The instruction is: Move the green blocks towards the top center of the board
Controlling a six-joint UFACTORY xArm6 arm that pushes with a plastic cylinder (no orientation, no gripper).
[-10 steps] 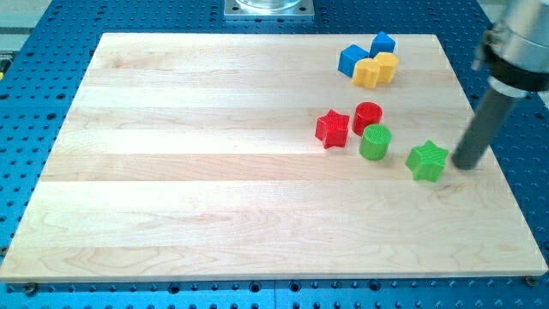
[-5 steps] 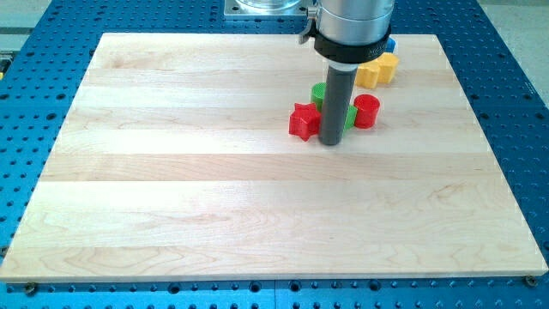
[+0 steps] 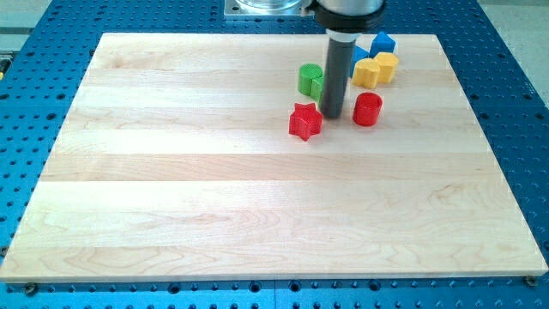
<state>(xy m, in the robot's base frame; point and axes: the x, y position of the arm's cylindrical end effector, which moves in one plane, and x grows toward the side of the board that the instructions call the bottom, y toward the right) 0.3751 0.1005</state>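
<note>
Our tip (image 3: pixel 332 115) rests on the pale wooden desk (image 3: pixel 171 189), between the red star block (image 3: pixel 304 121) at the view's left and the red cylinder block (image 3: pixel 367 109) at the view's right. No jaws: we end in a bare rod. The green cylinder block (image 3: pixel 309 78) stands near top centre; a second green block (image 3: pixel 318 87) touches it, partly hidden by the rod. Yellow blocks (image 3: pixel 376 69) and blue blocks (image 3: pixel 380 43) cluster beyond.

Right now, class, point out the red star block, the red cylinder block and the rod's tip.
red star block (image 3: pixel 305 121), camera view, top face centre.
red cylinder block (image 3: pixel 367 108), camera view, middle.
my tip (image 3: pixel 332 115), camera view, rod's lower end.
</note>
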